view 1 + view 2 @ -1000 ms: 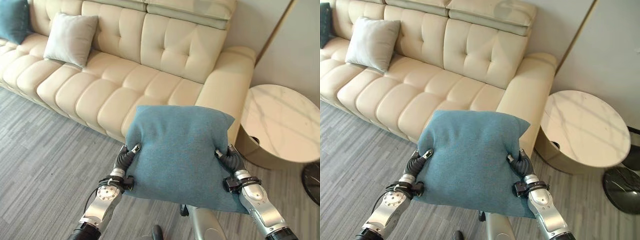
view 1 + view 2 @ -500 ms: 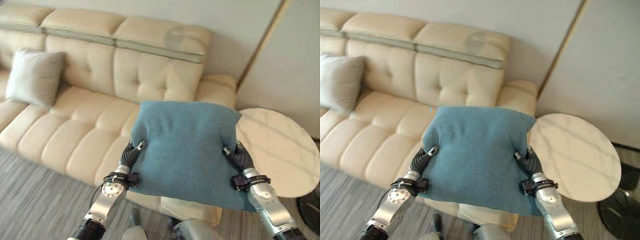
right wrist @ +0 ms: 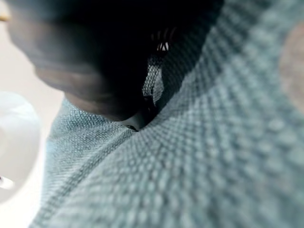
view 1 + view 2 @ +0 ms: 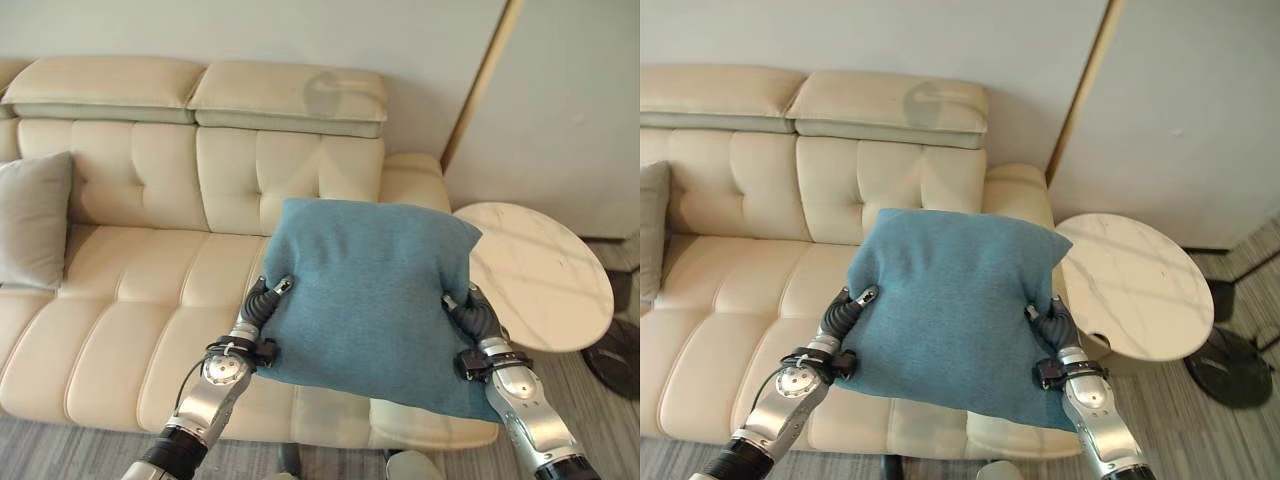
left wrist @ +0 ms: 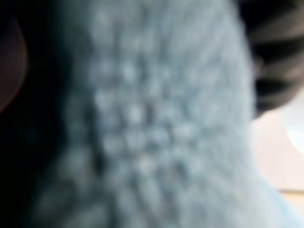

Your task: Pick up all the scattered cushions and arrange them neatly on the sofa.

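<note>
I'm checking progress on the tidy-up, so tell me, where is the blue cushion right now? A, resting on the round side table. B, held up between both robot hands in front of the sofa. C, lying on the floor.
B: the blue cushion is gripped at its sides by the left hand and right hand.

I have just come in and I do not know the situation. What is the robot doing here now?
The robot holds a blue cushion between both hands, the left hand pinching its left edge and the right hand its right edge. It carries the cushion in the air in front of a cream sofa, not yet set down. A grey cushion already leans on the sofa further left. A round white side table stands beside the sofa's arm.
</note>
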Tool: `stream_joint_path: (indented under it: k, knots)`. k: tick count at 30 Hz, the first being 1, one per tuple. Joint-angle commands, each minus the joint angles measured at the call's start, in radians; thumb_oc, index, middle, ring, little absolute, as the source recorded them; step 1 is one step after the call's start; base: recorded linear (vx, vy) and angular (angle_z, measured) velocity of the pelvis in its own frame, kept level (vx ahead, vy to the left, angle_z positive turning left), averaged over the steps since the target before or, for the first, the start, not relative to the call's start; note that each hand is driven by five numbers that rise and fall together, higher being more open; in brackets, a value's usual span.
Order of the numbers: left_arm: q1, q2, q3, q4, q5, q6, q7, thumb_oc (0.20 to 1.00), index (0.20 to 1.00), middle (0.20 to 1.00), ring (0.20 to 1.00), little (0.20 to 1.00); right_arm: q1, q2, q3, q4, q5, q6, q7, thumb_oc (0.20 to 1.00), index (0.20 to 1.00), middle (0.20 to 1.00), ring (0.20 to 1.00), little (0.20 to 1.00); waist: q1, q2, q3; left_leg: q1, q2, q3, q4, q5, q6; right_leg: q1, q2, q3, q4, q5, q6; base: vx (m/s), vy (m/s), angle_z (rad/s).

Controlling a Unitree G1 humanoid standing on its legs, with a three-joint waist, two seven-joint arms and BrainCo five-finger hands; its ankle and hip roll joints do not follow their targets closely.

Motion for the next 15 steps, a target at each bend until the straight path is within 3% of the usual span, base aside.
stream_joint_path:
  k: [1,2,3,5,6,7,12,13,15]
  knots:
    - [-0.066,-0.077,-0.041,-0.149,0.017,-0.13,-0.039,0.2,0.2,0.2,0.2,0.2,-0.083,0.037,0.074,-0.103,-0.006,-0.101,0.072,0.2,0.2,0.2,0.2,0.2,-0.002,0.003,-0.042,0.009,0.007,-0.062,0.037,-0.065,-0.045,-0.025,0.09,-0.001,0.11,-0.085,0.001,0.04,0.17,-0.17]
    - [-0.053,-0.079,-0.032,-0.154,0.017,-0.13,-0.047,0.2,0.2,0.2,0.2,0.2,-0.081,0.033,0.077,-0.102,-0.001,-0.102,0.078,0.2,0.2,0.2,0.2,0.2,0.003,-0.001,-0.047,0.013,-0.008,-0.061,0.03,-0.062,-0.041,-0.019,0.138,0.003,0.093,-0.101,-0.002,0.03,0.147,-0.16]
    - [-0.048,-0.075,-0.025,-0.157,0.02,-0.131,-0.045,0.2,0.2,0.2,0.2,0.2,-0.085,0.032,0.08,-0.099,0.006,-0.106,0.077,0.2,0.2,0.2,0.2,0.2,0.011,-0.004,-0.052,0.013,-0.021,-0.056,0.023,-0.06,-0.041,-0.01,0.155,-0.02,0.068,-0.108,-0.01,0.03,0.09,-0.06]
    - [-0.039,-0.071,-0.01,-0.156,0.015,-0.133,-0.041,0.2,0.2,0.2,0.2,0.2,-0.095,0.041,0.097,-0.086,0.026,-0.11,0.072,0.2,0.2,0.2,0.2,0.2,0.032,-0.007,-0.062,0.014,-0.028,-0.042,0.009,-0.055,-0.048,0.009,0.151,-0.11,0.004,-0.131,-0.038,0.05,0.014,-0.09]
    - [-0.035,-0.085,-0.013,-0.139,0.022,-0.124,-0.044,0.2,0.2,0.2,0.2,0.2,-0.078,0.036,0.086,-0.083,0.021,-0.112,0.069,0.2,0.2,0.2,0.2,0.2,0.015,-0.01,-0.06,0.016,-0.033,-0.055,0.014,-0.06,-0.049,0.004,0.194,-0.03,-0.008,-0.131,-0.049,0.07,-0.024,-0.08]
    - [-0.026,-0.092,-0.006,-0.143,0.012,-0.128,-0.051,0.2,0.2,0.2,0.2,0.2,-0.074,0.037,0.08,-0.078,0.023,-0.108,0.068,0.2,0.2,0.2,0.2,0.2,0.017,-0.01,-0.058,0.009,-0.035,-0.055,0.023,-0.062,-0.05,0.001,0.194,-0.009,-0.021,-0.116,-0.045,0.07,-0.035,0.09]
    - [-0.025,-0.082,-0.017,-0.148,0.02,-0.122,-0.07,0.2,0.2,0.2,0.2,0.2,-0.059,0.021,0.066,-0.088,0.026,-0.112,0.059,0.2,0.2,0.2,0.2,0.2,0.018,-0.02,-0.05,-0.029,-0.05,-0.058,0.124,-0.106,-0.055,0.028,0.166,-0.038,-0.064,-0.101,-0.057,0.0,-0.005,0.38]
    - [-0.015,-0.086,-0.007,-0.148,0.014,-0.123,-0.071,0.2,0.2,0.2,0.2,0.2,-0.062,0.007,0.066,-0.087,0.041,-0.112,0.058,0.2,0.2,0.2,0.2,0.2,0.033,-0.029,-0.03,-0.083,-0.047,-0.1,0.245,-0.132,-0.082,0.048,0.148,-0.04,-0.083,-0.103,-0.066,-0.02,0.04,0.4]
    - [-0.011,-0.088,-0.005,-0.151,0.008,-0.122,-0.072,0.2,0.2,0.2,0.2,0.2,-0.061,0.002,0.064,-0.085,0.045,-0.11,0.059,0.2,0.2,0.2,0.2,0.2,0.033,-0.034,-0.03,-0.1,-0.03,-0.111,0.259,-0.141,-0.089,0.049,0.138,-0.035,-0.085,-0.103,-0.064,0.01,0.074,0.2]
